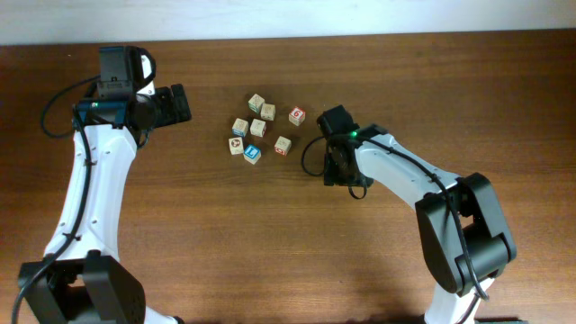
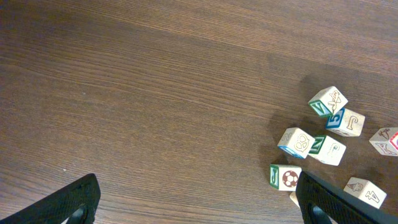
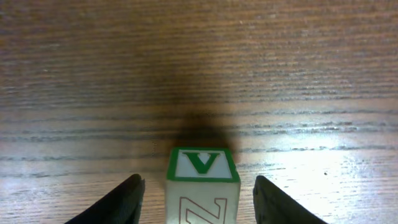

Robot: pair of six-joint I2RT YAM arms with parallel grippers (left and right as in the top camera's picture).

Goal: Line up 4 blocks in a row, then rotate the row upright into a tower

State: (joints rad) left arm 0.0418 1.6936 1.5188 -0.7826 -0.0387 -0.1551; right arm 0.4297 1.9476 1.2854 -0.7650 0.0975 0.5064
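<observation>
Between right gripper (image 3: 198,182) tips, apparently untouched: green-V block (image 3: 202,165), unseen overhead.

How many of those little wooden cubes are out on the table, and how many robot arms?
Wooden cubes bunched together: 8
Wooden cube between the right hand's fingers: 1
Robot arms: 2
Total: 11
</observation>
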